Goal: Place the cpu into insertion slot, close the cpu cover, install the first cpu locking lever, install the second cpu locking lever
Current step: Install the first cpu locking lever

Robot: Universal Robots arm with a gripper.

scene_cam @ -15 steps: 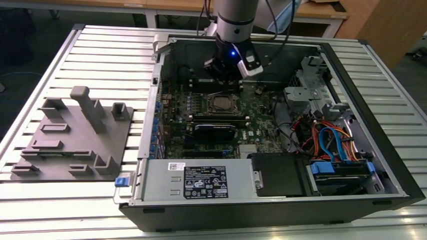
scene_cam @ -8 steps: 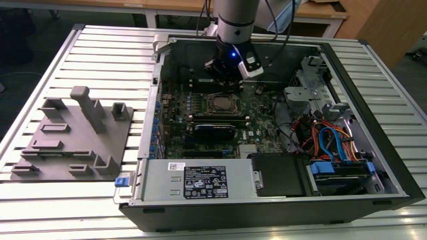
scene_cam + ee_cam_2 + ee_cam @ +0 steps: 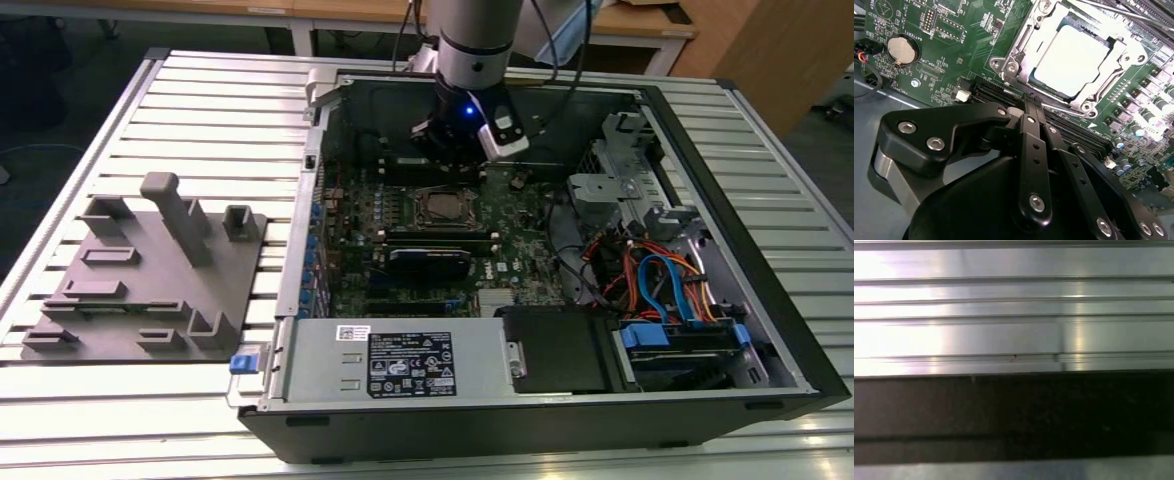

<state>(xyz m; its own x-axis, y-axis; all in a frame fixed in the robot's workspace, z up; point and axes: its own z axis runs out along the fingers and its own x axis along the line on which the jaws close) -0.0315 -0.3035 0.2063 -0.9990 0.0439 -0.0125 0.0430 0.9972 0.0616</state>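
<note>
Worktop (image 3: 200, 90) of aluminium slats carries an open computer case (image 3: 534, 430) toward the edge on the exterior view's right and a grey fixture (image 3: 147, 280) near the opposite edge. Inside the case, the cpu (image 3: 1074, 60) lies in the insertion slot (image 3: 441, 205) on the green motherboard (image 3: 954, 30), with the cpu cover (image 3: 1102, 86) folded flat around its silver top. The gripper (image 3: 1031, 102) hangs just beside that socket over the black memory slots (image 3: 989, 92), its 2 fingers pressed together and holding nothing.
</note>
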